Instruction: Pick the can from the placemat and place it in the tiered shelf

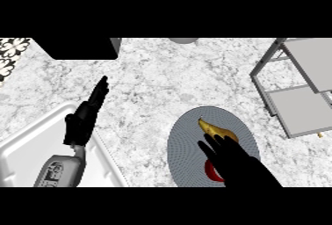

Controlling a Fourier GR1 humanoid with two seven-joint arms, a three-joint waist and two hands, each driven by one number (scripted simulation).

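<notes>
A round grey placemat point(188, 145) lies on the marble counter at lower right. On it a red can point(213, 171) shows only as a sliver at the left edge of my right hand point(235, 160), which hovers over it with fingers fairly straight. A yellow-brown banana point(214, 128) lies on the mat just beyond the fingertips. The grey tiered shelf point(295, 107) stands at the right edge. My left hand point(83, 116) rests open at the left, fingers pointing up, above the tray's rim.
A white tray fills the lower left corner. A black box point(81, 47) sits at the back left, a patterned tile strip point(9, 57) at the far left, and a grey round object point(183, 40) at the back edge.
</notes>
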